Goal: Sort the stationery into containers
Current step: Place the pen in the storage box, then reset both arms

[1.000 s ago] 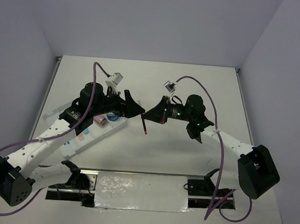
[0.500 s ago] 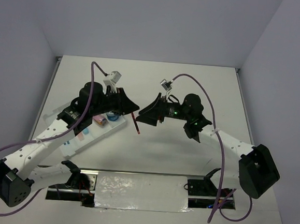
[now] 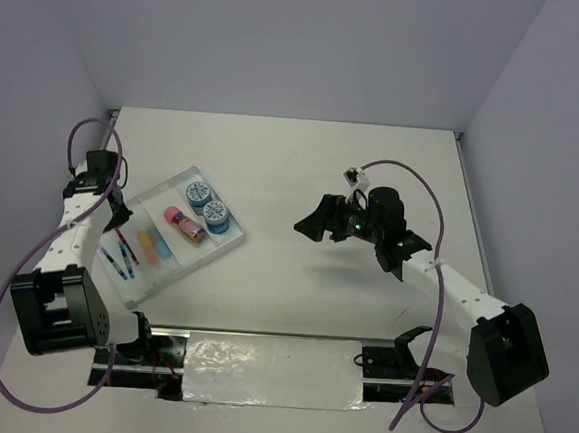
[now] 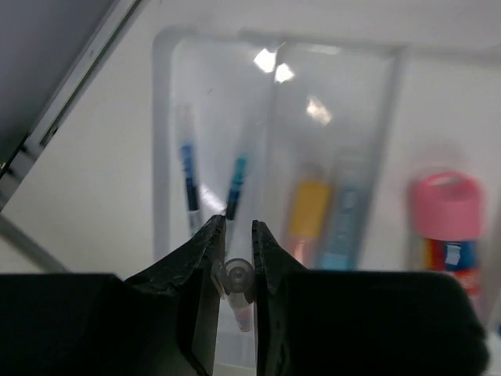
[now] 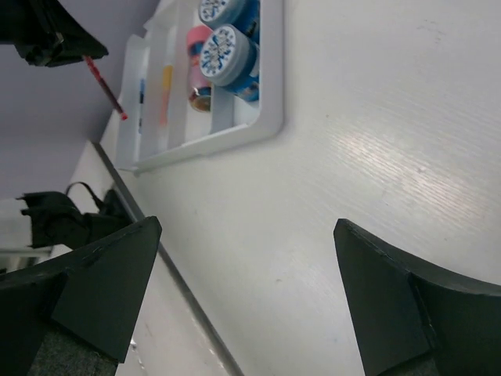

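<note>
Main risk: red pen (image 4: pixel 237 296) ending up outside its slot. Hangs in L gripper (image 4: pixel 233 258) above tray (image 4: pixel 163 157), over outermost long compartment w/ two blue-marked pens (image 4: pixel 190 176) already in it. Pinched near one end only, rest dangling at a slant (plain in R wrist view). If let go from up here, could bounce, tip across ridge toward orange bar (image 4: pixel 310 213) & light-blue bar (image 4: pixel 346 227) next door, or roll over tray's outer rim. Could also land crosswise on the two pens and sit proud of the ridge. Thin, smooth barrel in narrow tips, so probably prone to pivoting or slipping early on any quick wrist move. Safer bet: go lower, line up w/ compartment's length, then release.

L gripper: jaws nearly together, clamped on red pen, pads touching both sides of it; nothing else touched.

R gripper (image 3: pixel 314 225): jaws spread wide, nothing between them, touching nothing; well apart from tray, off the end w/ blue rolls (image 3: pixel 208 206) & pink cylinder (image 3: pixel 185 223).
</note>
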